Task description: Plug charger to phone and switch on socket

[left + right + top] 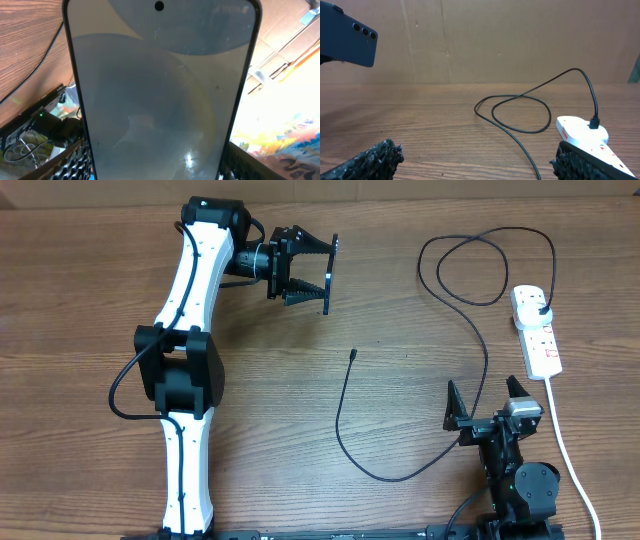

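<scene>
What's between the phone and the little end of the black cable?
Nothing: between the phone and the cable tip is only bare wooden table, in the overhead view.

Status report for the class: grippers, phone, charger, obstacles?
Left gripper shut on phone, lifted. Right gripper open, empty. Charger tip loose on table, plug in socket. Nothing blocking the tip.

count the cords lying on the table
2: the black charger loops from the socket to mid-table; the socket's white cord runs down the right side. None seems hidden.
</scene>
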